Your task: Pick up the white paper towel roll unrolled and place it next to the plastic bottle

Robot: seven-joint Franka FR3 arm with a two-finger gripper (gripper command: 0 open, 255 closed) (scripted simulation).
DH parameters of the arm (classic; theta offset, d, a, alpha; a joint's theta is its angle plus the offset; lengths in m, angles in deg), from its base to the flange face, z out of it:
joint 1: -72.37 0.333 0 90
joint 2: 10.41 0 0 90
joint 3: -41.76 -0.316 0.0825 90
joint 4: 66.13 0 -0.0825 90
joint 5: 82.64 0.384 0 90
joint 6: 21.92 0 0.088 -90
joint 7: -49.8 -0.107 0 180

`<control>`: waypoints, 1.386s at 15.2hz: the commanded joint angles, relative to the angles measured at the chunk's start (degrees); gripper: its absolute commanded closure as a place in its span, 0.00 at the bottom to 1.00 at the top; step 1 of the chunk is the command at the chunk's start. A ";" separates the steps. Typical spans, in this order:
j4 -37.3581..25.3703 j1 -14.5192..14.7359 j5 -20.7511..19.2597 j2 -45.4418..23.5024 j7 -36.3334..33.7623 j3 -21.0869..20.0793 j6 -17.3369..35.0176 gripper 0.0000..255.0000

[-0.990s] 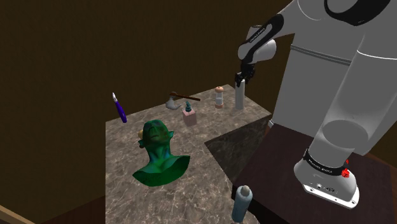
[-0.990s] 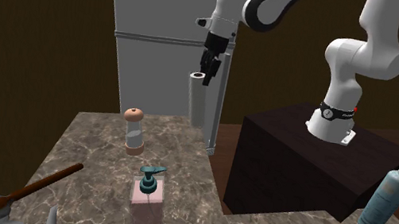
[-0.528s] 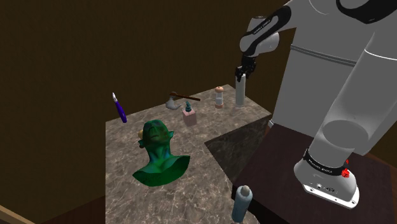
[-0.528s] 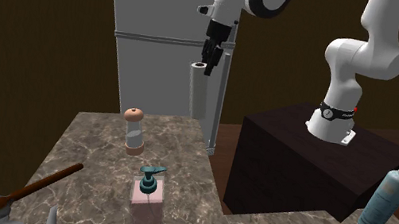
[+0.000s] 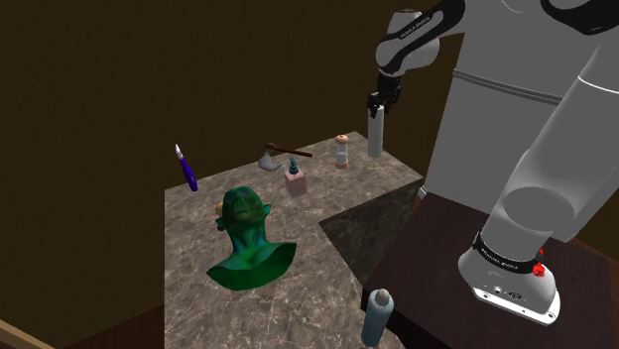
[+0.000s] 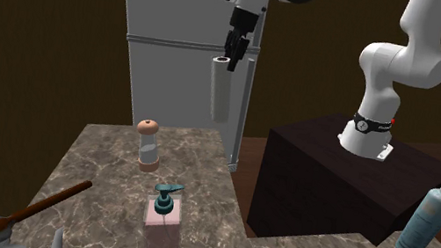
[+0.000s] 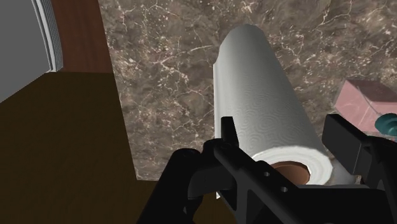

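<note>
White paper towel roll (image 6: 220, 88) already off the table: clasped at its top end by the gripper (image 6: 236, 50), with a black finger (image 7: 228, 130) pressed to the paper on each side of the brown core. Hangs upright, lower end clear of the marbled tabletop (image 5: 188, 238), above the far corner near the small wooden-capped jar (image 5: 341, 151) and in front of the grey fridge (image 6: 175, 59). So, by the look of it, pick-up step done. Left to do: the whole carry and the set-down. As for the plastic bottle (image 5: 377, 315): well apart from the roll, standing at the opposite, near edge of the table just beside the dark stand (image 5: 446, 278). Between here and there: pink soap dispenser (image 5: 296, 180), axe (image 5: 270, 159), purple pen (image 5: 186, 171) and green bust (image 5: 248, 238), all further towards the shoulder view's left than a straight run along the stand-side edge, so probably no need to weave. Needs enough height to pass over the table, then a descent to a bare patch just beside the bottle without knocking it, and a release with the roll upright. Risk worth minding: tall, light and gripped only at the top, so liable to swing or tip on landing. Roughly a third of the way through, as a judgement; nothing placed yet
</note>
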 commanded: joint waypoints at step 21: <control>-12.65 0.08 -2.26 4.91 -1.98 -1.12 -17.22 1.00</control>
